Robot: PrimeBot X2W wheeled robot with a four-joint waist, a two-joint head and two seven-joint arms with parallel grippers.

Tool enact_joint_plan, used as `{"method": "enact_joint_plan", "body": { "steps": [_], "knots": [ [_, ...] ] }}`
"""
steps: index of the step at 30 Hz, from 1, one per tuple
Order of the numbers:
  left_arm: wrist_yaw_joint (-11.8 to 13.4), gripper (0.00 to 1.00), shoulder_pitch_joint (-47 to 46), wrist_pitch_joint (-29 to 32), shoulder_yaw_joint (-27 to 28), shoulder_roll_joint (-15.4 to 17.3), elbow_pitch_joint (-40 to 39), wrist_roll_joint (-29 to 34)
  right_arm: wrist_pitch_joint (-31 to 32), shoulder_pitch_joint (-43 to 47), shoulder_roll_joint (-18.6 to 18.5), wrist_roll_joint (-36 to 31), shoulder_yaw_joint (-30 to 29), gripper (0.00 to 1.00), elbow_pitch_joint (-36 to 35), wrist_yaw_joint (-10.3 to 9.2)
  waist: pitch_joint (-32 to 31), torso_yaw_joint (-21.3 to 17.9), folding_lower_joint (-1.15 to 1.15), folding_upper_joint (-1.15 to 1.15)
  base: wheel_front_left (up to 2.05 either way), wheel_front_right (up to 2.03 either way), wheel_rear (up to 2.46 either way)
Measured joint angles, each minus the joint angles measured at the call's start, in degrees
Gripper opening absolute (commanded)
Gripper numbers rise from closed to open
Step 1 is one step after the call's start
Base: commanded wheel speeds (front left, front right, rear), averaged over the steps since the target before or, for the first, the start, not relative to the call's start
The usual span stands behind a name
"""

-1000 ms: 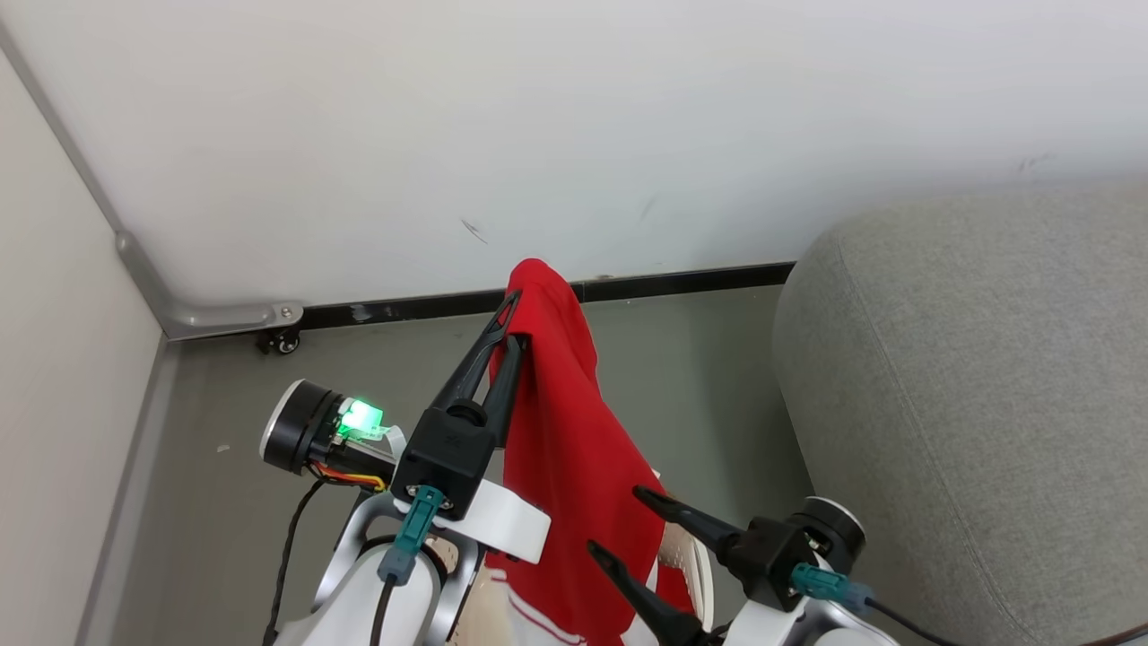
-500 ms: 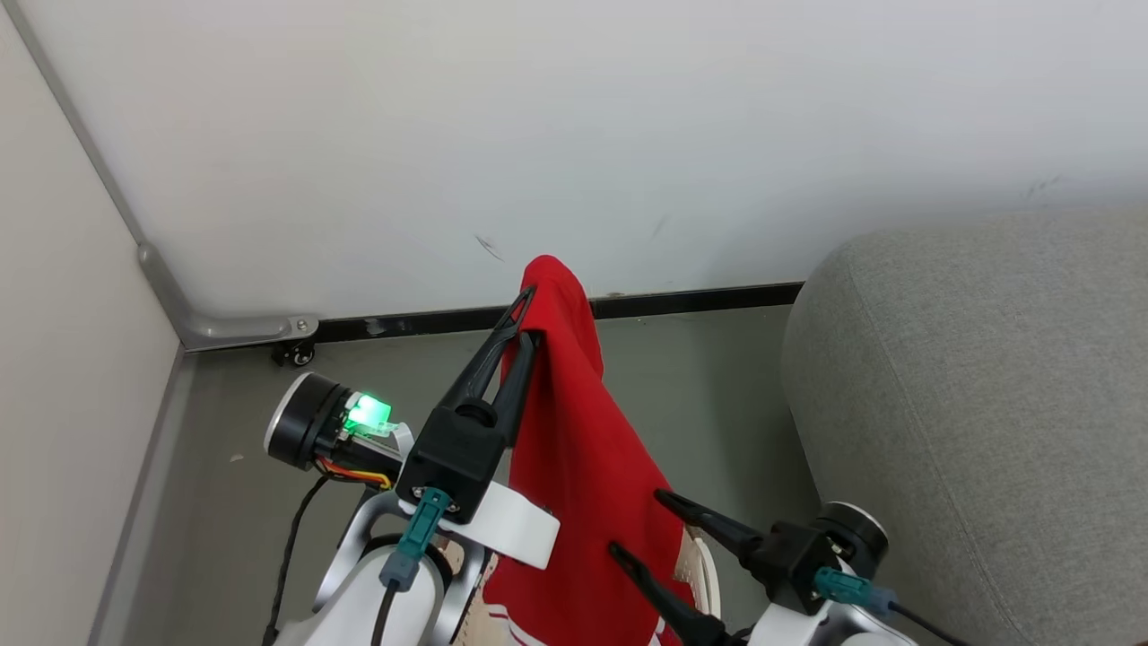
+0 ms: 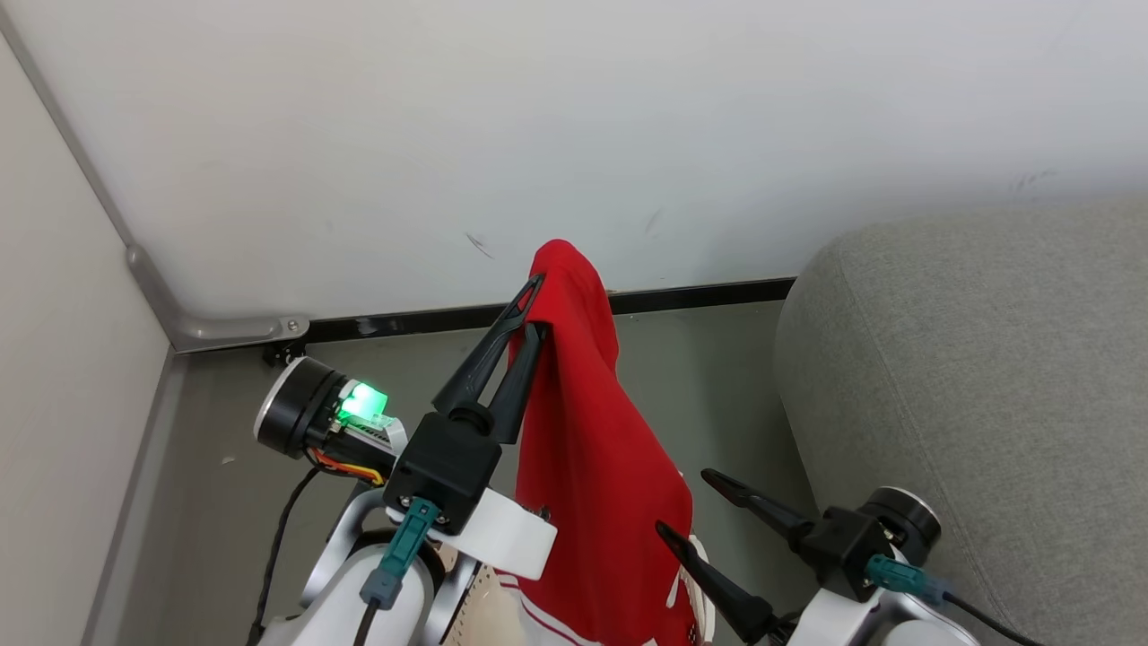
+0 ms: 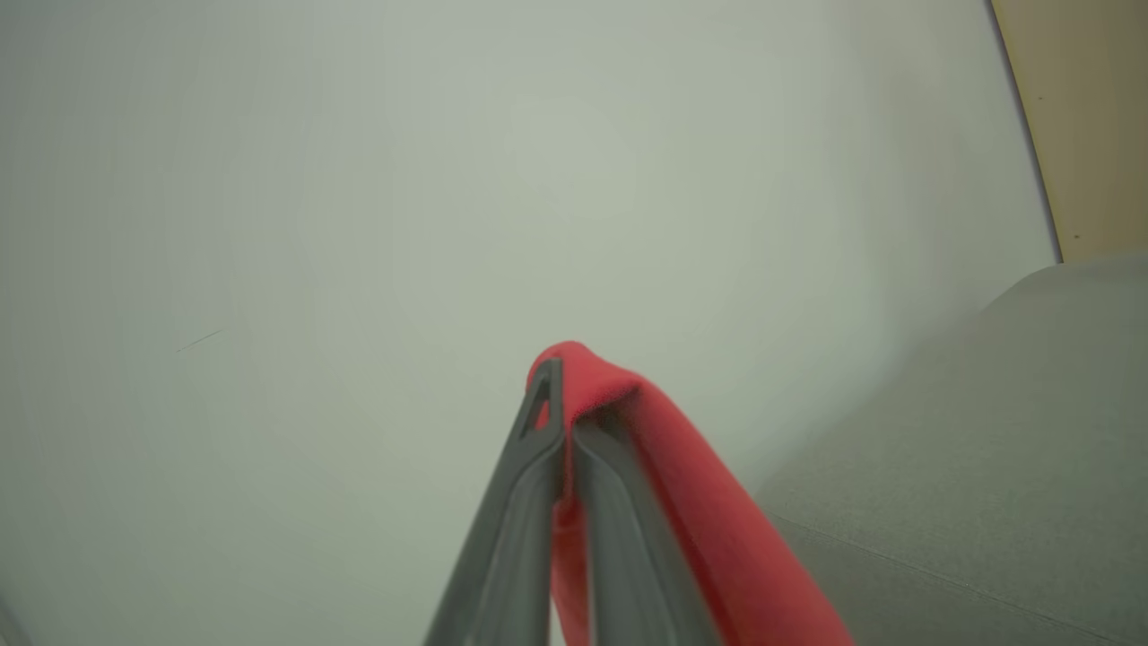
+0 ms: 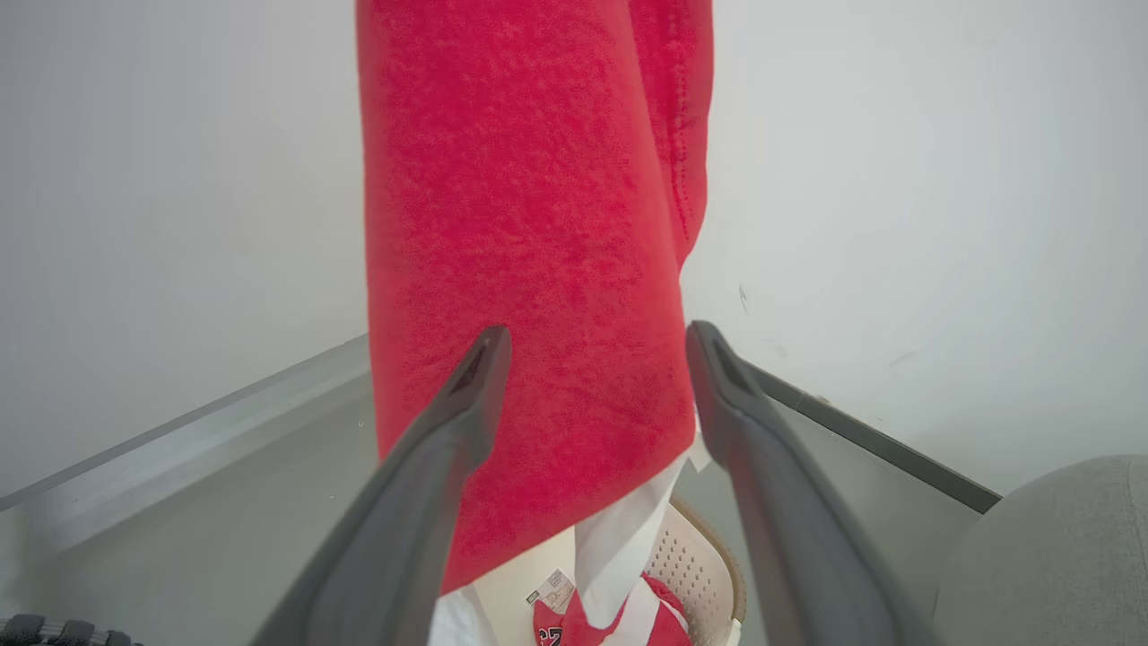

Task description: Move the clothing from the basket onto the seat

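Aloft, left gripper (image 3: 536,305) pinches red garment (image 3: 583,449) above basket (image 5: 700,565); right gripper (image 3: 685,501) wide; seat (image 3: 969,377) edge near.

Item tally, four kinds.
Two bright red soft fabric garments: hanging garment (image 3: 592,484), garment in basket (image 5: 664,617); one cream perforated plastic basket (image 5: 691,561); one grey woven upholstered seat (image 3: 987,386); two dark long-fingered grippers: left gripper (image 3: 536,305), right gripper (image 3: 686,502).

- No word or number can be read in full anywhere.
- A small white label (image 5: 557,586) lies on the pale inside of the basket (image 5: 695,565); its dark print is too small to make out.
- The red garment (image 5: 664,608) lying in the basket bears black print (image 5: 548,635) at the picture's bottom edge, cut off and illegible.
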Motion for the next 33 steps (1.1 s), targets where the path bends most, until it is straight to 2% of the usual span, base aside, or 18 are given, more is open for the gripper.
{"method": "enact_joint_plan", "body": {
  "steps": [7, 11, 21, 33],
  "knots": [
    [-1.4, 0.00, -0.8, -0.7, 0.2, 1.6, -0.7, 0.0, 0.9, 0.2, -3.3, 0.2, 0.0, 1.00, -1.1, 0.01, 0.3, -0.1, 0.00, 0.00, 0.00, 0.00, 0.00],
    [-1.6, 0.00, -2.6, -1.5, 0.8, 2.0, -1.9, 0.0, 1.4, 2.0, -3.7, 3.0, -0.4, 1.00, -1.6, 0.01, 0.5, -0.2, 0.00, 0.00, 0.00, 0.00, 0.00],
    [-3.5, 0.00, -5.2, -2.5, 1.2, 3.2, -3.5, 0.0, 1.6, 4.4, -3.8, 10.4, 3.4, 1.00, -4.6, 0.01, 1.1, -0.3, 0.00, 0.00, 0.00, 0.00, 0.00],
    [-4.5, 0.00, -6.7, -3.0, -0.1, 2.5, -5.0, 0.0, 0.8, 4.1, -4.6, 23.8, 8.7, 1.00, -8.8, 0.01, 1.7, 0.3, 0.00, 0.00, 0.00, 0.00, 0.00]
  ]
}}
